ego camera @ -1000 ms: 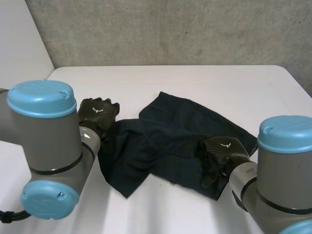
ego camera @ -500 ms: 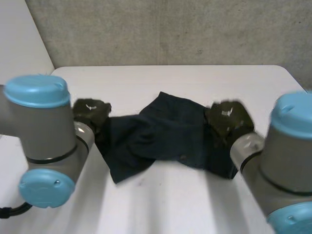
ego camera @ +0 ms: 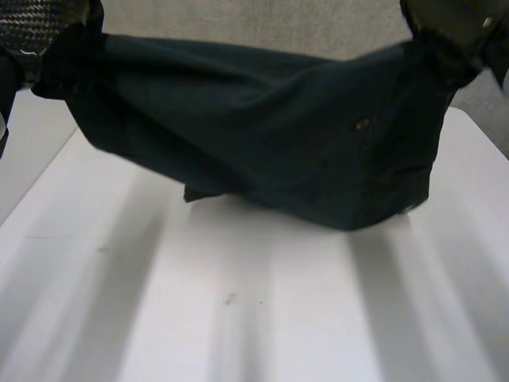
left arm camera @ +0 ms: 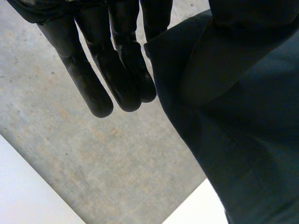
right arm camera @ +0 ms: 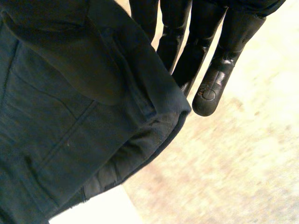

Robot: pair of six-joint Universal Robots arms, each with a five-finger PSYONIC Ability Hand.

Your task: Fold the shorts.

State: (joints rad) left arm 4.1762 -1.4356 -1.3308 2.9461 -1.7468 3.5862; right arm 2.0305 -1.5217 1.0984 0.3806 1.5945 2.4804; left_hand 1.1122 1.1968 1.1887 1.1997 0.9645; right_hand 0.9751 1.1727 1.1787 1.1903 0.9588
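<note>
The left hand [ego camera: 33,28] pinches one top corner of the shorts [ego camera: 262,135] between thumb and straight fingers [left arm camera: 117,70]. The shorts are one dark pair, stretched wide and sagging at the middle, hanging over the table [ego camera: 238,318]. The right hand [ego camera: 469,24], the second of two, pinches the other corner the same way.

Counted at the scene: one white table [ego camera: 238,318], one pair of dark shorts [ego camera: 262,151], two black hands — one left hand [ego camera: 36,28], one right hand [ego camera: 453,20] — and one grey concrete wall [ego camera: 238,20] behind.
</note>
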